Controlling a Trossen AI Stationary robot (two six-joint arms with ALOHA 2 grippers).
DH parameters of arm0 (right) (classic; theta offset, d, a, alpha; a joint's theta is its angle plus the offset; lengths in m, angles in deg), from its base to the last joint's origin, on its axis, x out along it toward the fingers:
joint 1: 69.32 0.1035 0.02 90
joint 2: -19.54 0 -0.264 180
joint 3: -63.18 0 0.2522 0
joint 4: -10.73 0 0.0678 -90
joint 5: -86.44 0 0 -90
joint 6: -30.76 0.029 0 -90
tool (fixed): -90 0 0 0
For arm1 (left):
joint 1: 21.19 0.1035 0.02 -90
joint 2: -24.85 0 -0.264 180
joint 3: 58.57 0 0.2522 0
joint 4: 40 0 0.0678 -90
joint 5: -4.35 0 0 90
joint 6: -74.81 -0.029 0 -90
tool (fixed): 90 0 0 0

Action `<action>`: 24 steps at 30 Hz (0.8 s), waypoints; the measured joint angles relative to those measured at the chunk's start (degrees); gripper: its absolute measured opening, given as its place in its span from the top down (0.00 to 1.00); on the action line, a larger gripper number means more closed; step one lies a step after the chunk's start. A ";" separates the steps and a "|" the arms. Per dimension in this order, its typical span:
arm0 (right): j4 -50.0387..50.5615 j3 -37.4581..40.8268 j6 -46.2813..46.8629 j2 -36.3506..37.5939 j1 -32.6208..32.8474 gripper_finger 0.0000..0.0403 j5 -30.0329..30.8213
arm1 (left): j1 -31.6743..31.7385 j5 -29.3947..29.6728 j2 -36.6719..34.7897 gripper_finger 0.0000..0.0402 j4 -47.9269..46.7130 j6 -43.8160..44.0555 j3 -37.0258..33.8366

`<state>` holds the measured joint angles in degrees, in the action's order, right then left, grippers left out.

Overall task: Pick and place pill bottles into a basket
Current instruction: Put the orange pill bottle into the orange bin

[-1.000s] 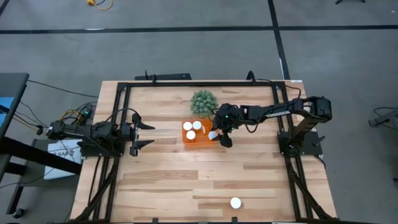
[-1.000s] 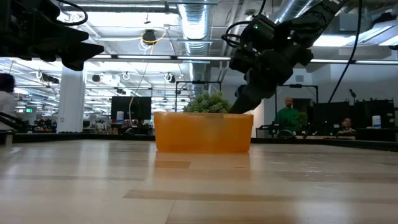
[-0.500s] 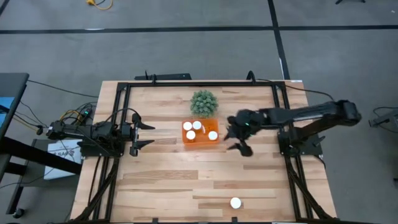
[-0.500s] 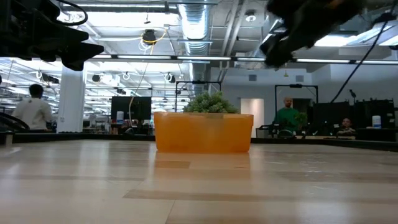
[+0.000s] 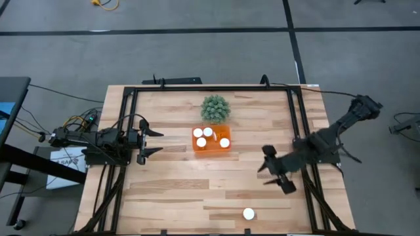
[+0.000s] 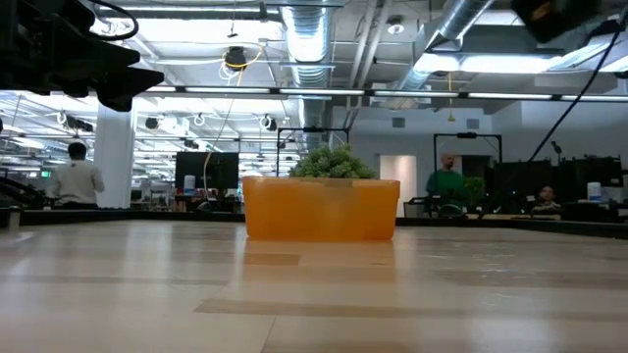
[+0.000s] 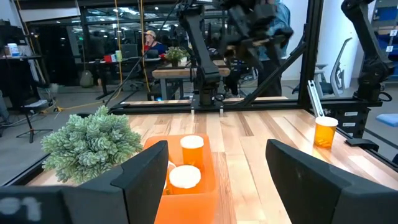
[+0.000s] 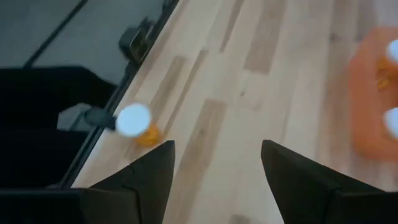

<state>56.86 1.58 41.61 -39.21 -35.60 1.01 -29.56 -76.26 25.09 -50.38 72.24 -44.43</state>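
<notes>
Low view: the basket [image 6: 320, 208] wall hides the pill bottles inside it, and the plant [image 6: 334, 163] shows only above its rim. The right gripper is outside this view; only part of its arm is visible at the upper edge. Right wrist view: the basket [image 8: 373, 99] is cut off by the picture's edge and blurred, as is the lone bottle [image 8: 135, 123] ahead of the gripper.
</notes>
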 joint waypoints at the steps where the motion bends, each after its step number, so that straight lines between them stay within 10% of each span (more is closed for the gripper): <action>1: 0.34 0.00 1.43 -0.78 2.29 0.41 1.35 | -0.01 0.01 -0.01 0.35 0.00 0.01 -0.01; 24: -16.21 0.00 10.90 -29.17 19.95 0.38 14.86 | -0.01 0.00 -0.01 0.35 0.00 -0.01 -0.01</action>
<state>40.65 1.58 52.51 -68.38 -15.65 15.87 -29.56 -76.25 25.08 -50.38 72.24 -44.44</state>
